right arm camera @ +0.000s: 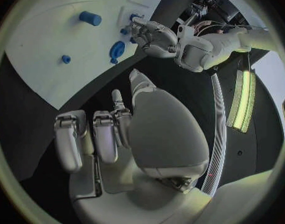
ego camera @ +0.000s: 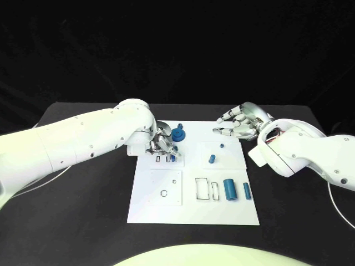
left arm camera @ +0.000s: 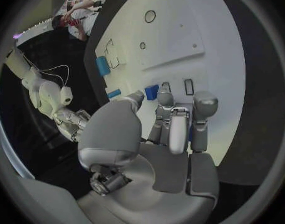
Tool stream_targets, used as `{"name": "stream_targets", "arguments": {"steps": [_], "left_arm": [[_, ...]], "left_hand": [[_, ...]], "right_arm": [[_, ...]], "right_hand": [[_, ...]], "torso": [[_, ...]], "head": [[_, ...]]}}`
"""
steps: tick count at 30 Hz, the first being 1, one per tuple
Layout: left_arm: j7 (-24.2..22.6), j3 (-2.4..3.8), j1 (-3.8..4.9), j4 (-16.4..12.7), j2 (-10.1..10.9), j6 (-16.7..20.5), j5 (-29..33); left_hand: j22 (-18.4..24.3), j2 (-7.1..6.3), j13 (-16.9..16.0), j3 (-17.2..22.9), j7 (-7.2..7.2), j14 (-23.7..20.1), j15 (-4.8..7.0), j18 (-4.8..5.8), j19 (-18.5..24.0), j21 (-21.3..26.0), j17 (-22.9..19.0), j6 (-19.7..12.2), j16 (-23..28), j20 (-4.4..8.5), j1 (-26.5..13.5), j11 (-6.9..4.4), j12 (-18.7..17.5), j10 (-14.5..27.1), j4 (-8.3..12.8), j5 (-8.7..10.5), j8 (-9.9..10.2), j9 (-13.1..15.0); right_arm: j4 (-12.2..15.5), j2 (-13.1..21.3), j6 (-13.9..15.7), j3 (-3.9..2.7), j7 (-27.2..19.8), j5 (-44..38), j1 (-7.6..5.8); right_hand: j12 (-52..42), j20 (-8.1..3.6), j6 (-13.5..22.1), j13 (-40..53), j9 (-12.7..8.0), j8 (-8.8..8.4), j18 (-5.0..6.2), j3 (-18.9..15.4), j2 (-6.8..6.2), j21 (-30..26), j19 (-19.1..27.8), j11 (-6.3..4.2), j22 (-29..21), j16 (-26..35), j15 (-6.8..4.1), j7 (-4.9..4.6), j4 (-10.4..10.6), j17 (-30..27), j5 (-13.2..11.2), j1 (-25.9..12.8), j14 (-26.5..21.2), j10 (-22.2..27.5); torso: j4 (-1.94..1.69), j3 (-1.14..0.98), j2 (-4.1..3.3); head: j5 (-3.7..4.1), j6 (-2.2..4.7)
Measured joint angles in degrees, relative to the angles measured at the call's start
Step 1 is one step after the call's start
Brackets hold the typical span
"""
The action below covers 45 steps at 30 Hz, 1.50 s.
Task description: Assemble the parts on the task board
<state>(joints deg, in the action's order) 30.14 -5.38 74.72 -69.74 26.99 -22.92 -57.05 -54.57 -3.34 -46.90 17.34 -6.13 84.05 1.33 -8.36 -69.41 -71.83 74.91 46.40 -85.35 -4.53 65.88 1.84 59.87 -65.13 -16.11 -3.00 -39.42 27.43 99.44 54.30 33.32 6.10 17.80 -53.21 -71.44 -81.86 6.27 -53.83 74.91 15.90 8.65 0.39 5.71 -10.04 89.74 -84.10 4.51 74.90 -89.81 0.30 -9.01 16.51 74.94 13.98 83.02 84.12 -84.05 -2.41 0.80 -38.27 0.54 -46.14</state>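
The white task board [ego camera: 193,208] lies mid-table. My left hand [ego camera: 163,145] reaches down onto its far left part, where thumb and a finger close in on a small blue part [left arm camera: 151,91] standing on the board [left arm camera: 179,35]. A blue round part [ego camera: 178,133] stands just beyond that hand. My right hand [ego camera: 237,124] hovers at the board's far right corner with its fingers curled in and nothing in them. Its wrist view shows the hand [right arm camera: 117,134], the left hand [right arm camera: 151,35], the round part [right arm camera: 117,50] and the board [right arm camera: 43,40].
Loose blue parts lie on the board: a small peg [ego camera: 222,146], a short cylinder [ego camera: 213,159], a thick cylinder [ego camera: 228,189] and a thin one [ego camera: 246,190]. Outlined slots [ego camera: 203,188] sit beside them. Black table [ego camera: 305,221] surrounds the board.
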Motion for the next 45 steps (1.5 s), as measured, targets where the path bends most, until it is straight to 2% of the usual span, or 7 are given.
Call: {"name": "stream_targets", "arguments": {"steps": [10,13,17,18,26,40,45], "left_arm": [[-0.02,-0.01,-0.03,0.25,0.07,0.31,0.36],[-0.06,0.02,-0.02,0.23,0.14,0.61,0.76],[-0.08,-0.02,-0.07,0.12,0.33,1.26,1.44],[-0.08,-0.02,-0.09,0.07,0.41,1.43,1.61],[-0.13,0.05,-0.14,-1.03,1.88,3.09,3.18],[-0.14,1.94,-0.03,-4.96,6.93,6.50,4.25],[-0.14,2.17,0.04,-5.71,7.98,8.28,4.08]], "left_hand": [[-0.66,0.63,-0.46,5.65,0.82,0.01,0.85,0.91,0.14,-0.85,0.00,0.20,-0.22,0.14,5.20,-0.52,0.26,-0.52,2.00,0.04,-0.66,1.15],[-1.02,-0.48,-0.53,12.03,1.03,-0.11,1.13,0.91,0.00,-1.12,0.00,-0.21,-0.22,0.65,6.71,-0.93,0.26,-0.96,4.43,0.18,-1.11,1.49],[-1.82,-1.92,-1.20,17.21,1.40,0.00,1.24,0.90,-0.11,-1.80,0.00,-0.65,-0.46,0.76,6.10,-1.43,0.26,-2.06,1.21,0.37,-2.07,1.49],[-1.87,-2.50,-1.33,19.86,1.40,0.00,1.24,0.90,-0.11,-1.80,0.00,-0.65,-0.46,0.76,5.52,-1.43,0.44,-2.05,2.94,0.40,-2.18,1.49],[-2.20,-3.46,-2.28,21.66,1.32,0.00,1.24,0.90,-0.11,-2.06,0.00,-1.15,-0.46,0.75,2.10,-1.43,1.33,-3.09,2.85,0.12,-6.01,1.49],[-3.61,-4.23,-3.97,24.05,1.27,0.00,1.64,0.89,-0.82,-3.12,-0.01,-1.19,-1.15,1.40,0.13,-1.96,2.77,-4.82,4.87,0.10,-6.83,1.50],[-5.77,-6.16,-6.04,27.49,1.45,-0.11,2.15,1.46,-2.72,-4.49,0.00,0.07,-1.56,1.91,-2.40,-2.46,4.51,-7.39,7.74,-6.46,-7.18,1.50]], "right_arm": [[-0.08,-0.01,-0.19,0.00,0.09,0.00,0.00],[-0.13,-0.06,-0.24,0.00,0.11,0.00,0.00],[-0.18,-0.08,-0.30,0.00,0.13,0.00,0.00],[-0.20,-0.09,-0.31,0.00,0.14,0.00,0.00],[-0.31,-0.09,-0.38,0.00,0.18,0.00,0.00],[-0.44,0.20,-0.42,0.01,0.20,0.00,0.00],[-0.53,0.26,-0.44,0.01,0.20,0.01,0.00]], "right_hand": [[0.00,0.00,0.00,0.00,0.00,0.00,0.00,0.01,0.00,0.00,0.00,0.00,0.05,0.00,0.00,0.00,0.01,0.01,0.00,0.00,0.00,0.00],[0.00,0.00,0.00,0.00,0.00,0.00,0.00,0.32,0.00,0.00,0.00,0.00,0.04,0.00,0.00,0.00,0.00,0.01,0.00,0.00,0.00,0.00],[0.00,0.00,0.00,0.00,0.00,0.00,0.00,0.32,0.00,0.00,0.00,0.00,0.04,0.00,0.00,0.00,0.00,0.00,0.35,0.00,0.00,0.00],[0.00,0.00,0.00,0.00,0.00,0.00,0.00,0.32,0.00,0.00,0.00,0.00,0.04,0.00,0.00,0.00,0.00,0.00,0.35,0.00,0.00,0.00],[0.00,0.00,0.00,0.00,0.00,0.22,0.00,0.32,0.00,0.00,0.00,0.00,0.04,0.00,0.00,0.00,0.00,0.00,0.57,0.00,0.00,0.00],[0.00,0.00,0.00,0.00,0.00,0.22,0.00,0.32,0.00,0.00,0.00,0.00,0.02,0.00,0.00,0.00,0.00,-0.01,0.80,0.00,0.00,0.00],[0.00,0.00,0.00,-0.01,0.00,0.22,0.00,0.32,0.00,0.00,0.00,0.00,0.02,0.00,0.00,0.00,0.00,-0.01,0.80,0.00,0.00,0.00]], "torso": [[-0.02,-0.02,0.05],[-0.03,-0.02,0.07],[-0.01,-0.02,0.09],[-0.01,-0.02,0.09],[-0.01,-0.01,0.13],[-0.24,-0.14,0.30],[-0.27,-0.24,0.39]], "head": [[0.14,-0.13],[0.14,-0.13],[0.13,-0.08],[0.13,-0.07],[0.08,0.01],[-0.21,0.36],[-0.25,0.13]]}}
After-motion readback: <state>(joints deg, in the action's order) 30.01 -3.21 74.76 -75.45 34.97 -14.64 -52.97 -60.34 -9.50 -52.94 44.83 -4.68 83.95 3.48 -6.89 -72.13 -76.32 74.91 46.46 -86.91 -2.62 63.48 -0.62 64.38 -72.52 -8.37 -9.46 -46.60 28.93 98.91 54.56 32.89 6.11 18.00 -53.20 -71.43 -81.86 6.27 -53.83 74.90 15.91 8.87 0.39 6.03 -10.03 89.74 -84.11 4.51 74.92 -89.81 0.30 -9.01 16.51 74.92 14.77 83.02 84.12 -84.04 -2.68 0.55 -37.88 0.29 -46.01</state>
